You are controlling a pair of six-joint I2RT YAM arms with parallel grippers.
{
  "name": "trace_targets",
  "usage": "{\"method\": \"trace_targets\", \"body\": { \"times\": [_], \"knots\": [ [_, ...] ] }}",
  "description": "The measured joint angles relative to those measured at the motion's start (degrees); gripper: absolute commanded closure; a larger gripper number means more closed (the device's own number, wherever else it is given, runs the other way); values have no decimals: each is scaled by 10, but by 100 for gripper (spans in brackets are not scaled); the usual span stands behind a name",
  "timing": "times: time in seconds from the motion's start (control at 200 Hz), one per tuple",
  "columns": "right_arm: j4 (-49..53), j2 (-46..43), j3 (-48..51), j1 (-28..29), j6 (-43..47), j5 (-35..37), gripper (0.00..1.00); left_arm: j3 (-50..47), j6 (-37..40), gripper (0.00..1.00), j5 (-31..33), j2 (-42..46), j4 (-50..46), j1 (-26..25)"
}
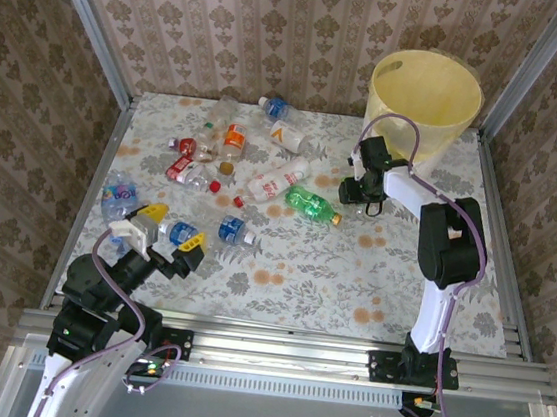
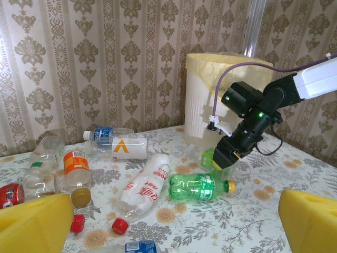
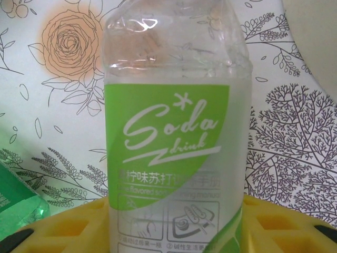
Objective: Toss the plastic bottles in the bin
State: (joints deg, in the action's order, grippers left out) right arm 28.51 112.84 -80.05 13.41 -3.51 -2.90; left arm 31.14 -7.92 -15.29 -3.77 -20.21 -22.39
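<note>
The right end effector [image 3: 176, 229] is seen clamped on a clear soda bottle [image 3: 176, 142] with a green-and-white label. Its yellow fingers [image 3: 68, 226] are pressed up against both sides, down low by the surface [image 1: 351, 277] and just beside the bin [image 1: 439, 126], which is parked in the far right corner. A green bottle [image 1: 311, 203] with a yellow cap is laid on its side right next to that. The rest of the plastic bottles [image 1: 277, 180] are scattered flat across the middle and left of the surface, well apart from the bin, a couple of them with red caps [image 2: 119, 225] on. The left end effector [image 1: 172, 227] is held wide open near the front left, just by some blue-labelled bottles [image 1: 233, 230].
</note>
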Motion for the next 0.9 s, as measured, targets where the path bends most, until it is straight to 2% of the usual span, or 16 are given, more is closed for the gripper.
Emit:
{"method": "trace_targets", "body": {
  "times": [0.5, 0.9],
  "knots": [
    [4, -81, 100, 3, -25, 0, 58, 0, 0, 0, -2, 0, 0, 0],
    [4, -198, 203, 30, -60, -8, 60, 0, 0, 0, -2, 0, 0, 0]
  ]
}}
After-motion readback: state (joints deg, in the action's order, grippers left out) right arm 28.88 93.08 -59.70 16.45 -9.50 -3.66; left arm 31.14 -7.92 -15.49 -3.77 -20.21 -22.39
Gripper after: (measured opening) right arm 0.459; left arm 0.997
